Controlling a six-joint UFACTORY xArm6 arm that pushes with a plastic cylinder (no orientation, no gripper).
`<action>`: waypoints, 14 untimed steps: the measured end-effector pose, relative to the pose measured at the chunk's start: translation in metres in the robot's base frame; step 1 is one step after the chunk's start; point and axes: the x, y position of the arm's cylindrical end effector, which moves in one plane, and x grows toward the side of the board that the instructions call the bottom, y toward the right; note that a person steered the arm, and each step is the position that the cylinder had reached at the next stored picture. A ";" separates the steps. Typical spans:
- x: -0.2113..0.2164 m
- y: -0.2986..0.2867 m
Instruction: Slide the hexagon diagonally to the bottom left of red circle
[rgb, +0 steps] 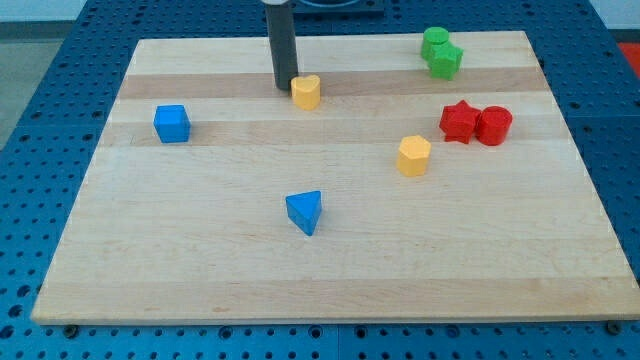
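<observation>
A yellow hexagon block (413, 156) lies right of the board's middle. The red circle block (494, 126) sits at the view's right, touching a red star block (459, 121) on its left. The hexagon is below and left of the red circle, with a gap between them. My tip (285, 87) is near the view's top, just left of a yellow heart-like block (306, 91), close to touching it, and far from the hexagon.
A blue cube (172, 123) sits at the view's left. A blue triangle block (305, 212) lies below the middle. Two green blocks (440, 53) touch each other at the top right. The wooden board (320, 290) ends on blue perforated table.
</observation>
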 end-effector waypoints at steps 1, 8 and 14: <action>0.018 0.011; 0.130 0.131; 0.170 0.250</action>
